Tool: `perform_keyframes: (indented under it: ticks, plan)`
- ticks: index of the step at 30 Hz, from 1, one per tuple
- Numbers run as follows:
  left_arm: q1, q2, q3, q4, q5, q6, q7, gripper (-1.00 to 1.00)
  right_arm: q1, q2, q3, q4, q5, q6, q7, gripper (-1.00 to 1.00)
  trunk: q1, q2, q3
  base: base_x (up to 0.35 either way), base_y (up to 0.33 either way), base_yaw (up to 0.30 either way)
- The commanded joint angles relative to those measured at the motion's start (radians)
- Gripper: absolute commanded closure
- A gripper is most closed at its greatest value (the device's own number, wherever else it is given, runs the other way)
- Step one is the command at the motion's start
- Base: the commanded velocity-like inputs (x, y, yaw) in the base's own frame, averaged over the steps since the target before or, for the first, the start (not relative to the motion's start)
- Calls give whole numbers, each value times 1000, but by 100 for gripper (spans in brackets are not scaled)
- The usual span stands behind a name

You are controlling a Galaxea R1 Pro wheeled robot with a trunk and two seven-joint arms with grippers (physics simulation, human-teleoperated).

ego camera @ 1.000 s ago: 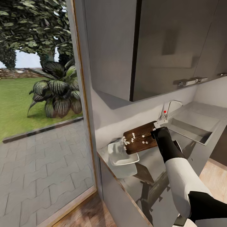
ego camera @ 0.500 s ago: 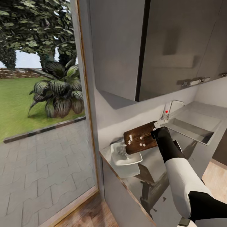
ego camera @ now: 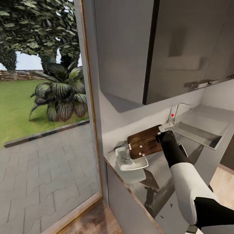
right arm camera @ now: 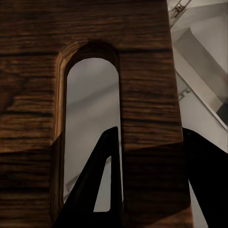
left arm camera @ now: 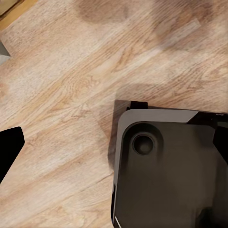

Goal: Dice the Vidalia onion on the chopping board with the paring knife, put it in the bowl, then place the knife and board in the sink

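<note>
Brown wood is what we are gripping: our right gripper (ego camera: 161, 137) is clamping the chopping board (ego camera: 144, 142) at its handle end, one finger (right arm camera: 102, 190) passing through the slot. We are tilting it over the white bowl (ego camera: 131, 161) on the grey countertop (ego camera: 169, 182), a few onion cubes (ego camera: 140, 153) clinging to the wood. The sink (ego camera: 198, 131) is lying just beyond. Our left gripper is empty.

head: high, over countertop (ego camera: 152, 191) | right wrist: against chopping board (right arm camera: 142, 95)
</note>
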Motion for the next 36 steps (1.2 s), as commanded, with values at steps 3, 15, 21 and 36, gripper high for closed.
perform_keyframes:
  ticks: [3, 15, 21, 36]
  plan:
    - [-2, -1, -8, 3, 6, -5, 1, -100, -1, 1, -3, -1, 20, 2, 7, 100, 1, -2, -2, 0, 8, 0]
    - [-2, 0, -8, 3, 6, -5, 1, -100, -1, 1, -3, -1, 24, 2, 7, 100, 1, -2, -2, 0, 0, 0]
    - [-2, 0, -8, 3, 6, -5, 1, -100, -1, 1, -3, -1, 24, 2, 7, 100, 1, -2, -2, 0, 0, 0]
    - [-2, 0, -8, 4, 6, -4, 1, -100, -1, -18, -10, -1, 20, -52, 13, 100, 1, -2, -2, 0, 0, 0]
